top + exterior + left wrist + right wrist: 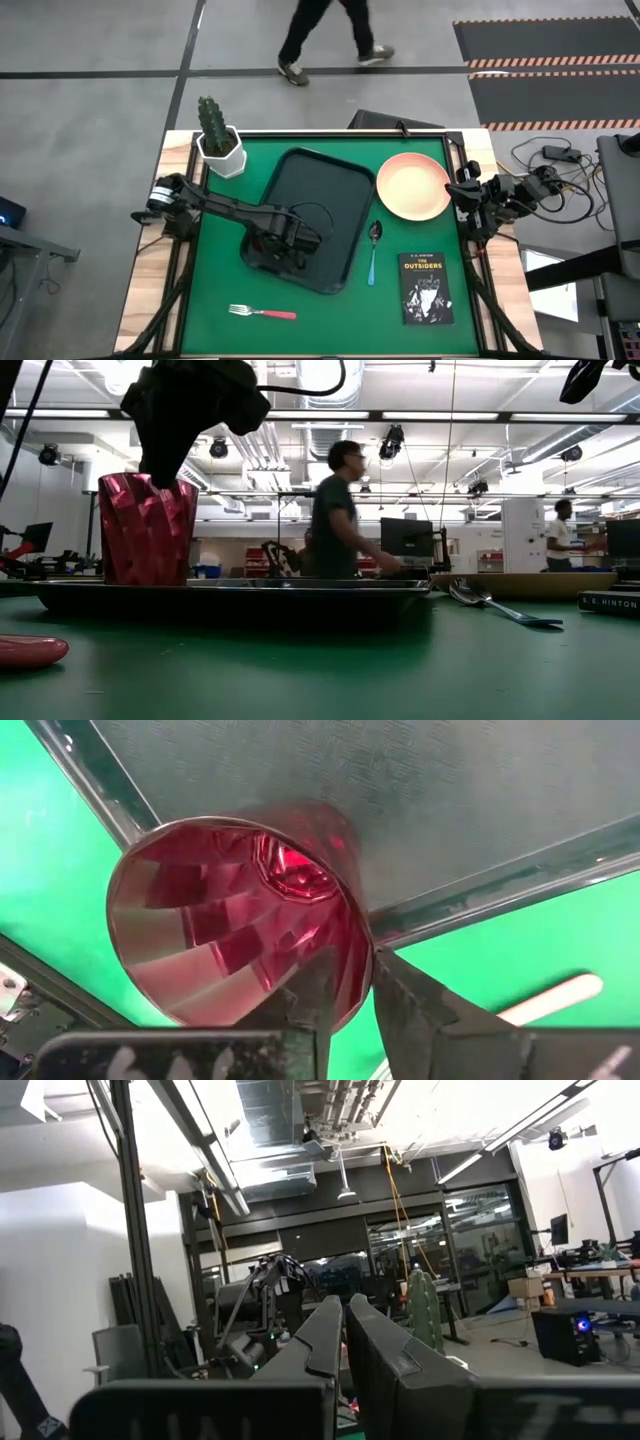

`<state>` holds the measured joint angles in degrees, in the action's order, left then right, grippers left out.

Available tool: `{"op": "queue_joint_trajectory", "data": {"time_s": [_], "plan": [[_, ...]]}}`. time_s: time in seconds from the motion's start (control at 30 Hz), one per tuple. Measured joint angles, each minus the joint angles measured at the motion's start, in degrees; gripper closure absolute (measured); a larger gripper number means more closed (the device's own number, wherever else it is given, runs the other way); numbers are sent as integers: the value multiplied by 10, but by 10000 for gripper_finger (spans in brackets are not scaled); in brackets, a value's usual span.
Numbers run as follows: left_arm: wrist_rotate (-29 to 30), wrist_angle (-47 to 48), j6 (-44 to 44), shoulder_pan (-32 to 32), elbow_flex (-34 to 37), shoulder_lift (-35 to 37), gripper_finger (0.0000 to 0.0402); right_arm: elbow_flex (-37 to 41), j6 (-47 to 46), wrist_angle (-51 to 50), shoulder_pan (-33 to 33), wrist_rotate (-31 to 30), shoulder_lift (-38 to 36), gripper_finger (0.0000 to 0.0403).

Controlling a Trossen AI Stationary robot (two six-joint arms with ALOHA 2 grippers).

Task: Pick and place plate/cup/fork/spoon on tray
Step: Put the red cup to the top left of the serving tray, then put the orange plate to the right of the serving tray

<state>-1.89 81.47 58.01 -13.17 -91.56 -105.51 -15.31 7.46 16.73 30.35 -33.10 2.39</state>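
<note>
1. The big near-black rectangular tray with rounded corners and a raised rim (318,190) sits tilted mid-table on the green mat. Its far half is bare, so there's plenty of open floor in it.
2. The left gripper (288,246) hangs over the tray's near-left corner, clenched on the rim of the small dark red translucent cup (240,910): one finger inside, one outside (415,1005).
3. In the low view the cup (147,528) stands upright, base on the tray floor (300,592), close to the raised rim.
4. At 3 o'clock from the tray, just beside its edge, lies the slim spoon with silver bowl and blue-teal handle (373,252).
5. The round peach-pink plate (413,186) is around 2 o'clock, near the tray's far-right corner.
6. The silver-tined fork with a pink-red handle (262,312) lies at 7 o'clock on open mat, apart from the tray.
7. The right gripper (345,1342) waits above the table's right border, fingers pressed together, holding nothing.
</note>
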Motion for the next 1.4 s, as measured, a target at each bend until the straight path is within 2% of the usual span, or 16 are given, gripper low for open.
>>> {"op": "queue_joint_trajectory", "data": {"time_s": [0.43, 0.57, 0.7, 0.83, 0.93, 1.17, 1.4], "plan": [[-53, 0, -4, -1, -5, 26, 339, 0, -10, -3, 0, 0, 0, 394], [-39, -11, -30, -8, -8, 56, 340, 0, -37, -14, 0, 0, 0, 394], [57, -105, -138, -28, -7, 93, 340, -12, -53, -44, 0, 0, 4, 394], [165, -248, -297, -51, -4, 119, 340, -33, -92, -99, 0, -15, 22, 394], [212, -336, -423, -60, -4, 123, 340, -49, -123, -129, 0, -38, 53, 394], [218, -498, -658, -66, 48, 122, 340, -89, -187, -184, 0, -96, 166, 394], [218, -599, -754, -63, 140, 154, 340, -106, -316, -238, 0, -106, 272, 394]]}}
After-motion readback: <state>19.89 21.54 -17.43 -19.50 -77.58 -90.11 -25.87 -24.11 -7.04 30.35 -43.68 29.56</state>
